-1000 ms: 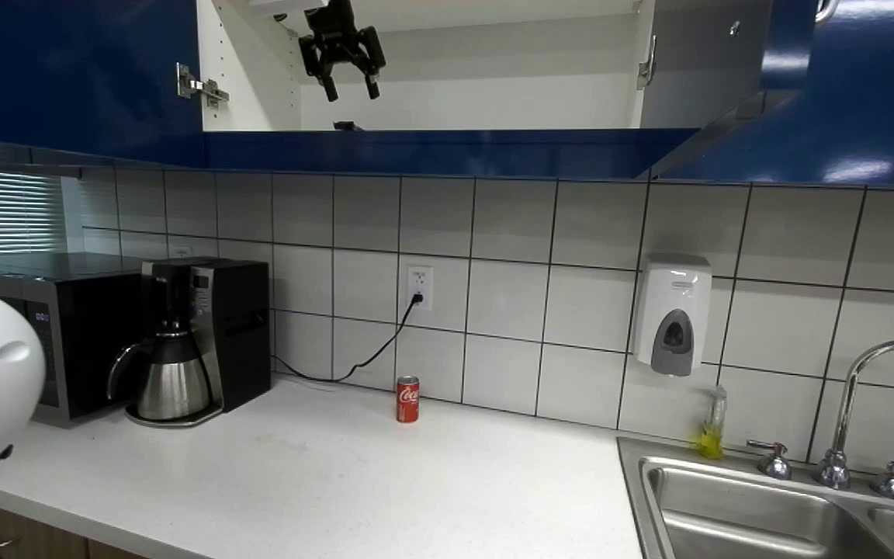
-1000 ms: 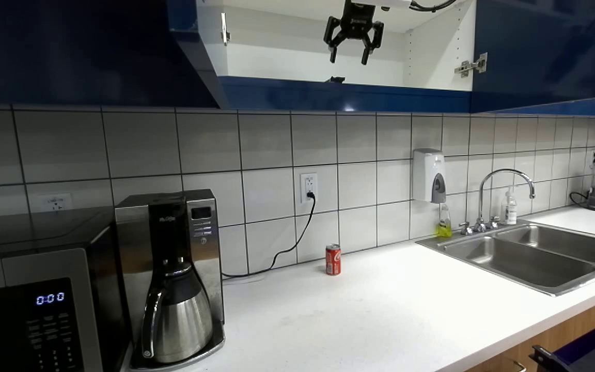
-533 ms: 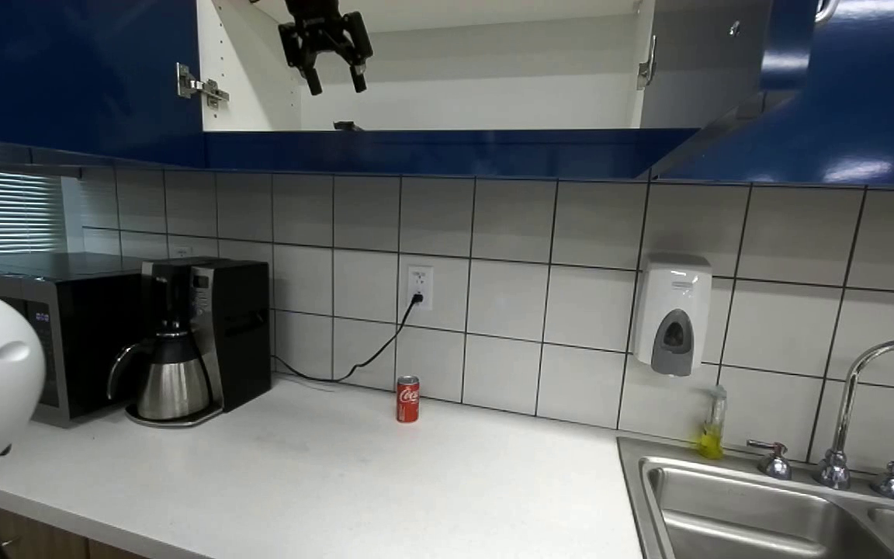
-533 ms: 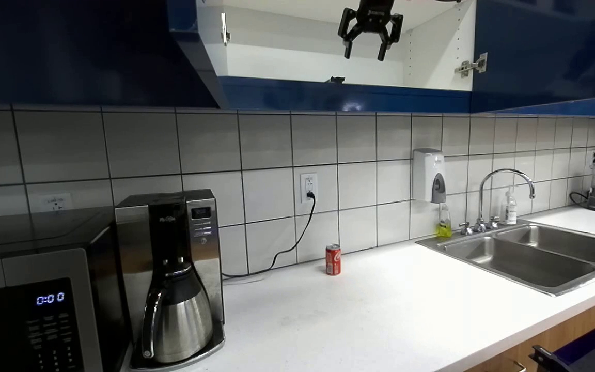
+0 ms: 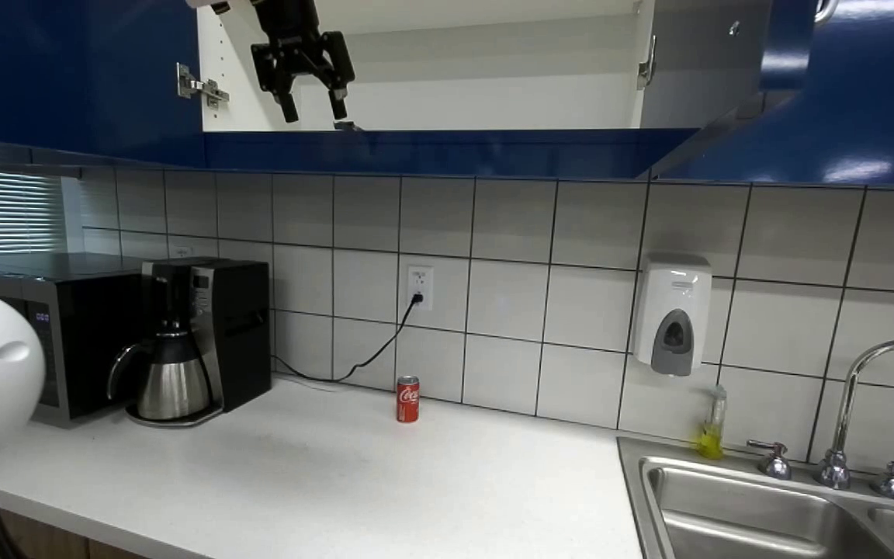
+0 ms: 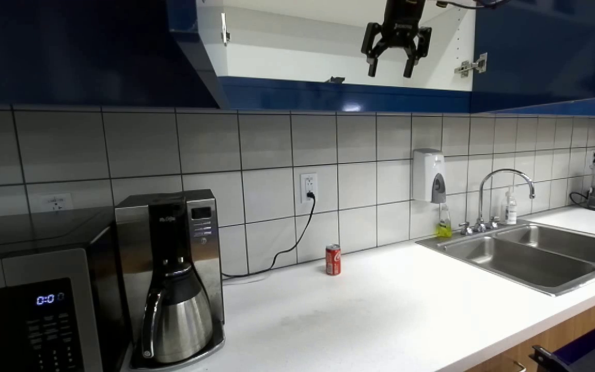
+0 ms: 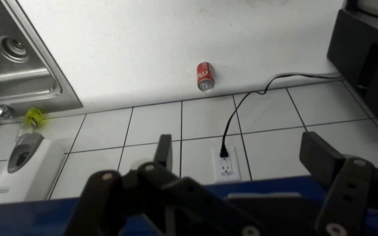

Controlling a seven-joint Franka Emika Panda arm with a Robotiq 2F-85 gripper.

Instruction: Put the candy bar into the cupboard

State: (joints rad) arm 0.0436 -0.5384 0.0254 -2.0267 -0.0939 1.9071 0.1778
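The candy bar is a small dark piece just above the bottom edge of the open cupboard (image 5: 493,101). Only a sliver of the candy bar (image 5: 346,126) shows over the blue lip; it also shows in an exterior view (image 6: 335,80). The cupboard interior (image 6: 277,62) is pale, with blue doors open on both sides. My gripper (image 5: 314,109) is open and empty at the cupboard opening, apart from the candy bar; it also shows in an exterior view (image 6: 390,68). In the wrist view my gripper (image 7: 241,154) has its fingers wide apart, and the candy bar shows between them at the blue lip.
A red can (image 5: 407,399) stands on the white counter. A coffee maker (image 6: 173,279) and a microwave (image 6: 34,289) stand on the counter. A soap dispenser (image 5: 673,314) hangs above the sink (image 5: 742,497). The blue cupboard lip (image 7: 261,186) lies below the gripper in the wrist view.
My gripper has moved away from the candy bar, outward from the cupboard, and looks larger in both exterior views. It rose slightly, then lowered. The candy bar has stayed in place.
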